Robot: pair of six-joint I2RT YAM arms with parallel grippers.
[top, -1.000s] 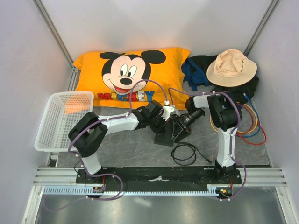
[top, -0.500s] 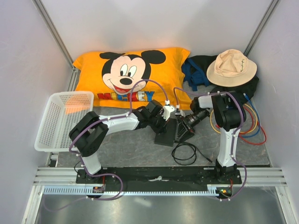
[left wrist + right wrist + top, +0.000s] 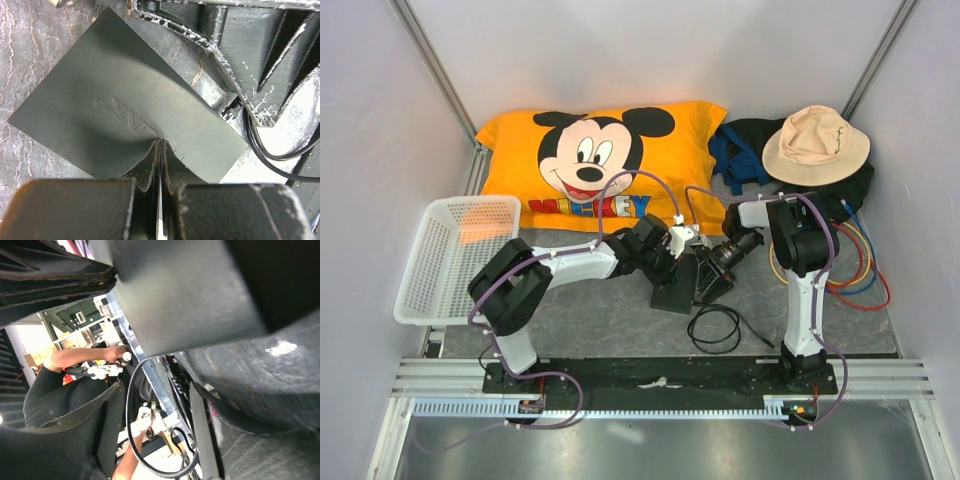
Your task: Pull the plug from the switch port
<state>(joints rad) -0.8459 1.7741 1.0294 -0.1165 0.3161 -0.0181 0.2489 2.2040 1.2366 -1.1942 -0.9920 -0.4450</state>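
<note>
Switch (image 3: pixel 110 110) lies flat on the grey marbled mat (image 3: pixel 30 45) at mid-table, with its socket edge toward the right arm.

Left gripper (image 3: pixel 160 150): clenched on nothing, tips pressed on the switch's top face near one edge as a hold-down.

Right gripper (image 3: pixel 708 278): jaws apart, just beside the socket edge, the black cable seen between them.

Plug (image 3: pixel 230 111) looks seated in its port. Its black cable (image 3: pixel 272 152) trails away.

Risks, my reading:
- The hold-down bears on one small spot, so a sideways pull could pivot or drag the switch.
- If the jaws close on cable rather than plug body, the cable takes the strain.
- If the latch tab is not pressed, the plug stays and the box lifts.
</note>
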